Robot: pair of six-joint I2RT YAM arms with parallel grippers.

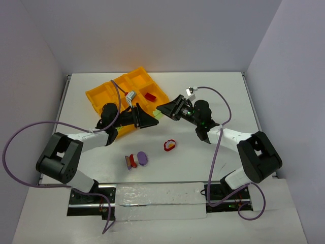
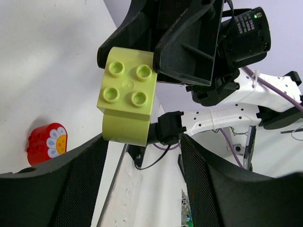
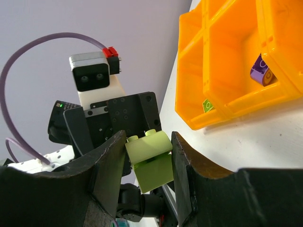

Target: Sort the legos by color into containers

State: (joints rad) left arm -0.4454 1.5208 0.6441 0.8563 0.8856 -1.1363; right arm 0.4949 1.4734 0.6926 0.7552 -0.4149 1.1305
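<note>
My right gripper (image 1: 161, 111) is shut on a yellow-green lego (image 1: 158, 115) and holds it in the air above the table, just right of the tray's containers (image 1: 101, 96). In the right wrist view the lego (image 3: 150, 161) sits squeezed between both fingers. My left gripper (image 1: 151, 121) faces it, open. In the left wrist view the lego (image 2: 127, 101) hangs studs toward the camera from the right gripper's fingers (image 2: 189, 52), its lower end level with my left fingertips (image 2: 102, 146), a gap on the right side. A red lego (image 1: 150, 96) lies in one cell, a purple one (image 3: 262, 71) in another.
On the table lie a red lego with a flower print (image 1: 169, 145), also in the left wrist view (image 2: 47, 143), and a purple and red cluster (image 1: 137, 159). A yellow-green piece (image 3: 207, 105) shows through the tray wall (image 3: 236, 101). Purple cables loop off both arms.
</note>
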